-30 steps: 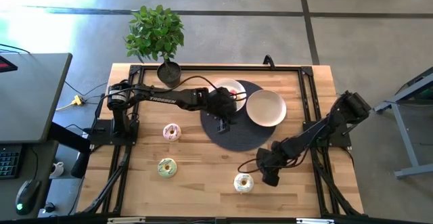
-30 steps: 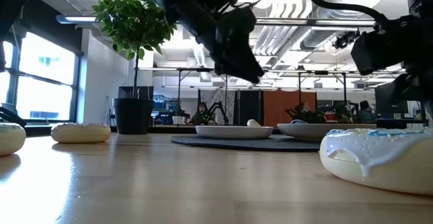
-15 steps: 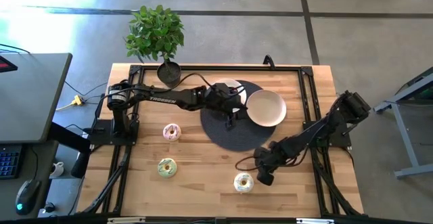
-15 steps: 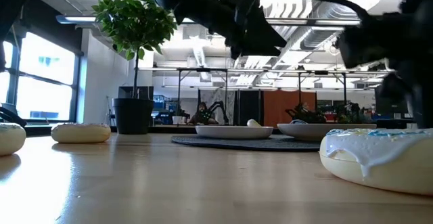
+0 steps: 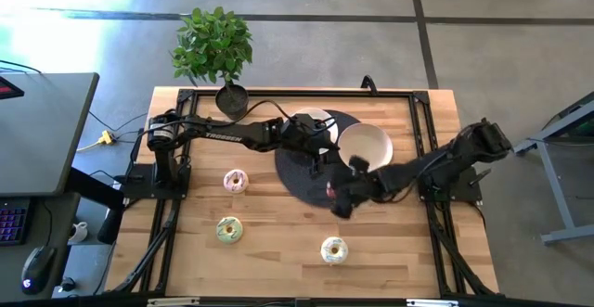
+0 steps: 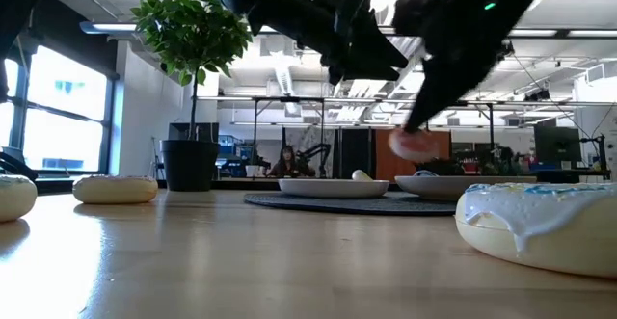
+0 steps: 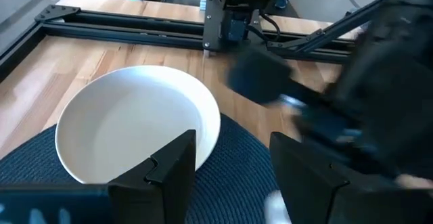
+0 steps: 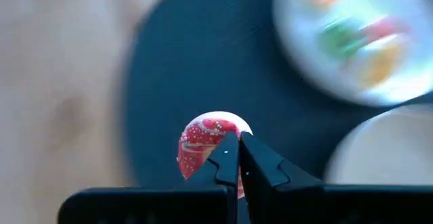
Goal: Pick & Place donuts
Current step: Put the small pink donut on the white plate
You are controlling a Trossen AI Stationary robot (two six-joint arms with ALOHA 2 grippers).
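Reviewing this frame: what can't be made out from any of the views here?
- Contents of the far plate: smeared by motion in the right wrist view, covered by the left arm in the high view.
- How the red donut is gripped: right gripper hides its near side.
- White donut: cut off by the low view's right edge.

Your left arm reaches from the table's left side across to the middle, and its left gripper (image 5: 316,153) hangs there above the surface with its two dark fingers (image 7: 169,170) spread apart. Your right arm stretches low from the right side toward the centre. Its right gripper (image 5: 336,198) has its slim dark fingertips (image 8: 238,158) pinched together, and that arm shows blurred.
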